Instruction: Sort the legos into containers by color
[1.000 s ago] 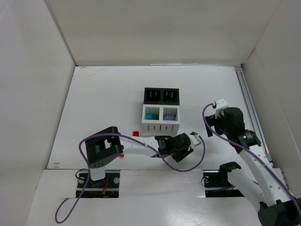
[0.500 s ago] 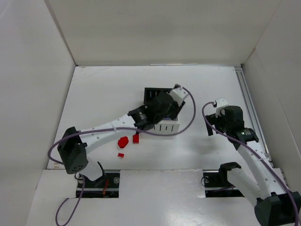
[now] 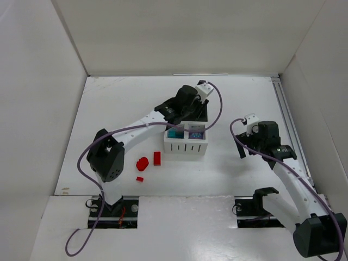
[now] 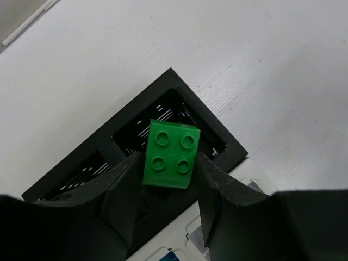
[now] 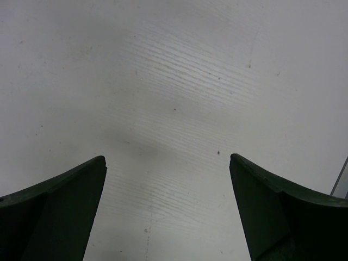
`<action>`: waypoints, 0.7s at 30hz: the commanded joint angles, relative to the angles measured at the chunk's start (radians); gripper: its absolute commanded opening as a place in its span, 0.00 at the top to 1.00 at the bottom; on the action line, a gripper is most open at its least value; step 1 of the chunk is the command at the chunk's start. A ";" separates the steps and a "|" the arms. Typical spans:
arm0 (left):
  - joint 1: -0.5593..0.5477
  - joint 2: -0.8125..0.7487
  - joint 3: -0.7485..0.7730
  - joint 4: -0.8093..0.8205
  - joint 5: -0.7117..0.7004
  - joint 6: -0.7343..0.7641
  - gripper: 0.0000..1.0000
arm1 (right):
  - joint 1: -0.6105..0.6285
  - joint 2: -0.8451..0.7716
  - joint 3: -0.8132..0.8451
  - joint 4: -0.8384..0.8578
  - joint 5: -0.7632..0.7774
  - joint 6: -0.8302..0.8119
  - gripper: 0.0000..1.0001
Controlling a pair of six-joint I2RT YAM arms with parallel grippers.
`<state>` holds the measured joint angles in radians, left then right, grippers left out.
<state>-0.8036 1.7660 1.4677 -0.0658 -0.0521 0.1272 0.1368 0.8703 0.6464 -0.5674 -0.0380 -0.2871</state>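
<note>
My left gripper (image 3: 188, 110) hangs over the black bins (image 3: 203, 116) at the back of the 2x2 block. In the left wrist view it (image 4: 169, 163) is opening around a green 2x2 studded brick (image 4: 171, 155), above the right-hand black bin (image 4: 209, 142). The white slatted bins (image 3: 186, 145) in front hold a teal piece (image 3: 175, 132) and a purple piece (image 3: 196, 132). A red oval (image 3: 142, 163), a red brick (image 3: 157, 158) and a small red piece (image 3: 140, 179) lie on the table to their left. My right gripper (image 3: 242, 148) is open and empty over bare table (image 5: 168, 163).
White walls (image 3: 38, 109) close in the table on the left, back and right. A metal rail (image 3: 288, 125) runs along the right edge. My left arm (image 3: 136, 130) stretches diagonally above the table, passing over the area behind the red pieces.
My left arm has swung from the table in front of the bins up and back over the black bins. The red pieces it covered now show. The right gripper has shifted slightly.
</note>
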 commanded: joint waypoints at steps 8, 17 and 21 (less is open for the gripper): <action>0.026 -0.037 0.076 -0.071 0.055 -0.023 0.30 | -0.009 -0.039 0.029 0.063 -0.212 -0.116 0.01; 0.026 -0.339 -0.191 -0.135 -0.159 -0.358 0.00 | 0.314 -0.162 0.059 0.147 -0.335 -0.222 0.01; 0.035 -0.571 -0.390 -0.290 -0.297 -0.656 0.00 | 0.668 -0.107 0.110 0.199 -0.151 -0.222 0.01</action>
<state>-0.7769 1.3224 1.1912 -0.2447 -0.2111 -0.2615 0.6258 0.7326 0.6865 -0.4751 -0.2584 -0.4808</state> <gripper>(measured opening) 0.996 0.994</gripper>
